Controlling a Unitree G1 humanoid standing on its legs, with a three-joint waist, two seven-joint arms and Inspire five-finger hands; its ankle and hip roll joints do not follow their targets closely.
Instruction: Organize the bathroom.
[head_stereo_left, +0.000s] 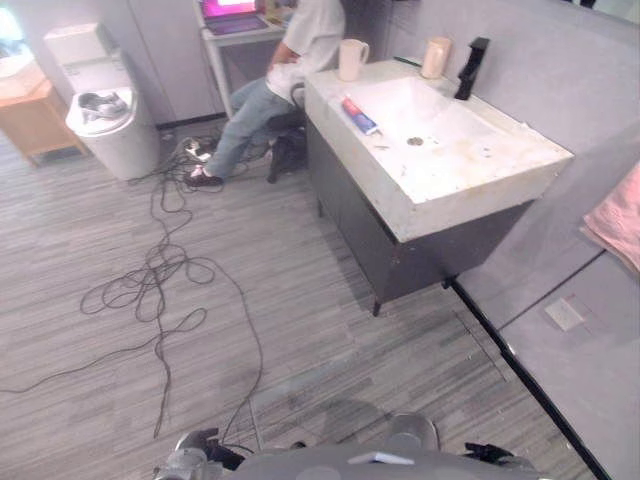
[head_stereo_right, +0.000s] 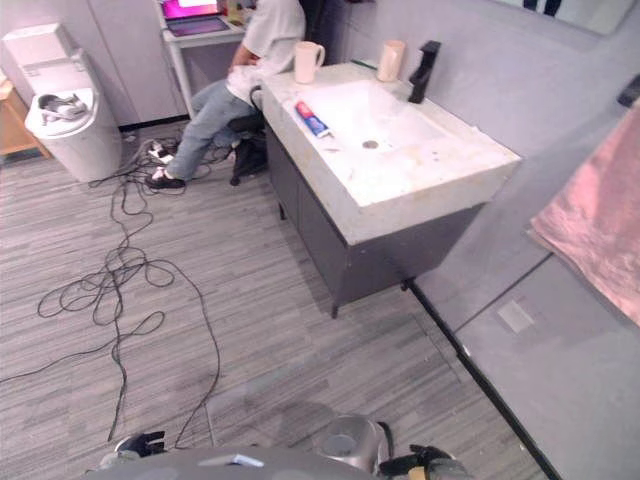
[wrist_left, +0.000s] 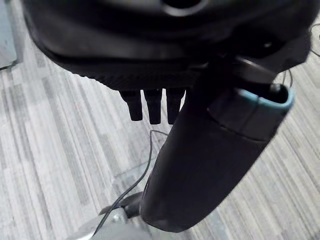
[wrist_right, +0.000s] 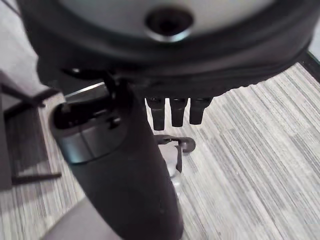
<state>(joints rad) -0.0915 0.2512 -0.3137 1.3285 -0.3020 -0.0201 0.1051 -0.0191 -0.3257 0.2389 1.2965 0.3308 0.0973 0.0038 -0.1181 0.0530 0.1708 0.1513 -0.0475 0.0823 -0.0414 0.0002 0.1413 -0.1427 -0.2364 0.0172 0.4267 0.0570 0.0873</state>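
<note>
Two cups (head_stereo_left: 352, 59) on sink (head_stereo_left: 470, 165), toothpaste (head_stereo_left: 361, 116) beside basin, both hands' fingers (wrist_left: 152, 106) straight, empty.

Grey plank floor (head_stereo_left: 300, 300) runs between grey walls (head_stereo_left: 560, 90), with a white sink (head_stereo_left: 440, 150) on a dark cabinet (head_stereo_left: 380, 250), a toilet (head_stereo_left: 100, 100) and a desk (head_stereo_left: 235, 30) beyond.
</note>
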